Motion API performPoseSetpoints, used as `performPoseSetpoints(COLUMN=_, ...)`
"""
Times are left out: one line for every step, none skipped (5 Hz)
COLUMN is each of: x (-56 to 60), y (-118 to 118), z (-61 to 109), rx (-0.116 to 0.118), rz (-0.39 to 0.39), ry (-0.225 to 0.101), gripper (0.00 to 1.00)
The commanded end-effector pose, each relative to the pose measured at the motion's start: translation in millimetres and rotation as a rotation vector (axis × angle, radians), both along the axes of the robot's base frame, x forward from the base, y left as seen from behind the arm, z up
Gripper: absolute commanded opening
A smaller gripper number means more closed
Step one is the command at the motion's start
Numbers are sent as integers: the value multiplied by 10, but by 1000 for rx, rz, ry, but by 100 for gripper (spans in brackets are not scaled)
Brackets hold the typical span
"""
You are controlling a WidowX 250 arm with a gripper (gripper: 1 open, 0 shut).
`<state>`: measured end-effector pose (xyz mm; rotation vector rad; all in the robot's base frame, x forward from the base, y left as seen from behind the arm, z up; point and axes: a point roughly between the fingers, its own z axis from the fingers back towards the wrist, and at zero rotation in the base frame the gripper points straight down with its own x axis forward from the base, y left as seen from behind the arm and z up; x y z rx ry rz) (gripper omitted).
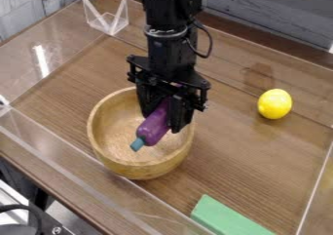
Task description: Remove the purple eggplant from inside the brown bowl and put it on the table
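plainly, a glossy eggplant against round pale wood

the broad brown wood-grain counter carries everything. over it reaches the black, angular gripper, closed on the smooth, elongated purple eggplant, which tilts with its blue-teal cap downward, within the outline of the bowl. that bowl is round, light brown and thick-rimmed. nearer the front corner lies a flat, matte green block; well apart, a rounded yellow lemon.

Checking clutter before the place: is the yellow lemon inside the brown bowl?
No, the lemon sits on the tabletop, to the right of the brown bowl in the picture.
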<state>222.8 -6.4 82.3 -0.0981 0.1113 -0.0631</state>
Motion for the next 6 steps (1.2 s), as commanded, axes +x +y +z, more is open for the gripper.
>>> performPoseSetpoints(x=37, y=-15, z=104, rx=-1, rz=0, ry=-52, gripper=0)
performPoseSetpoints(x=36, y=-28, z=102, rx=-5, rz=4, ry=-52, gripper=0)
performPoseSetpoints(x=36, y=-47, z=104, rx=-10, rz=7, ry=-54, gripper=0)
performPoseSetpoints(x=36, y=-57, z=104, rx=-14, rz=10, ry=-55, gripper=0)
performPoseSetpoints(x=68, y=-141, z=109, rx=-26, rz=20, ry=-58, gripper=0)
performPoseSetpoints(x=116, y=-239, z=109, rx=-40, rz=33, ry=-63, gripper=0)
